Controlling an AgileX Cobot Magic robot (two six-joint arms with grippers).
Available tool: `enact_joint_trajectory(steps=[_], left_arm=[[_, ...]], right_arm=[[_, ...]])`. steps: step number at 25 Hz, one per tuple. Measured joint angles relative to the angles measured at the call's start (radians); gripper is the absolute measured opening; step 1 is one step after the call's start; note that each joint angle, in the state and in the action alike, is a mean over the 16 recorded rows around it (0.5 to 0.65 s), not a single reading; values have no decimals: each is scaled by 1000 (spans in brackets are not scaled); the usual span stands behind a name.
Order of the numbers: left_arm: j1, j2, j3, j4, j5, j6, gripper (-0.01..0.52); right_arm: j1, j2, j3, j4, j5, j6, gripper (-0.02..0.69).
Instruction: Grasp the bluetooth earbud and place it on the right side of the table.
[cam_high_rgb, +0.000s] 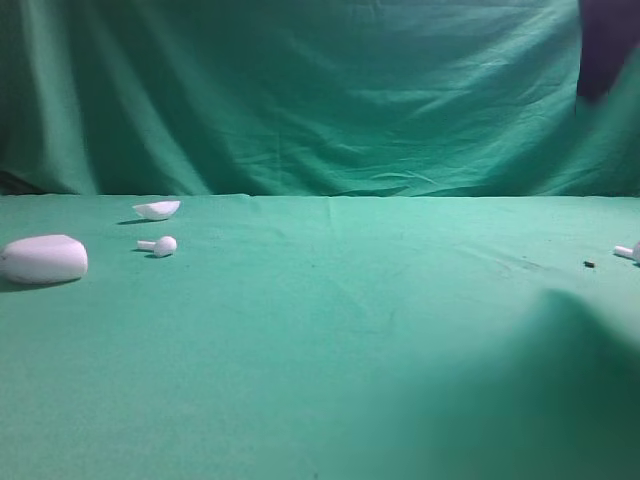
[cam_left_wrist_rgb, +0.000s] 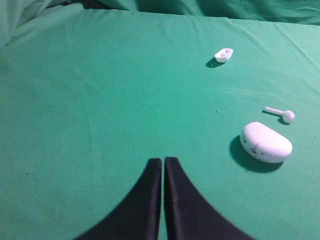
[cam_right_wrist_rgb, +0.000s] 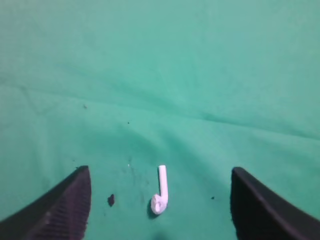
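One bluetooth earbud (cam_right_wrist_rgb: 161, 191) lies on the green table (cam_right_wrist_rgb: 160, 75) between the wide-open fingers of my right gripper (cam_right_wrist_rgb: 160, 172), untouched; in the high view it (cam_high_rgb: 628, 252) sits at the far right edge. A second, alike earbud (cam_high_rgb: 160, 245) lies at the left, also seen in the left wrist view (cam_left_wrist_rgb: 282, 114). My left gripper (cam_left_wrist_rgb: 163, 165) is shut and empty, hovering over bare cloth to the left of the case. Neither gripper's jaws show in the high view.
A large white oval case (cam_high_rgb: 43, 259) lies at the far left, also in the left wrist view (cam_left_wrist_rgb: 266, 142). A white shallow shell (cam_high_rgb: 157, 209) lies behind the left earbud. A dark speck (cam_right_wrist_rgb: 111, 200) is beside the right earbud. A dark arm part (cam_high_rgb: 605, 45) hangs at top right.
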Motion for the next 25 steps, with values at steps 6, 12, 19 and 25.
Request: enact_joint_trajectory(steps=[6,12,19,25], left_arm=[[0,0,0,0,0,0,0],[0,0,0,0,0,0,0],[0,0,0,0,0,0,0],[0,0,0,0,0,0,0]], right_arm=[[0,-247,-66,59,199,1,197],[0,-521,-74,105,356,1,35],[0,-841,1,116,432,4,0],[0,-1075,110,120,406,20,0]])
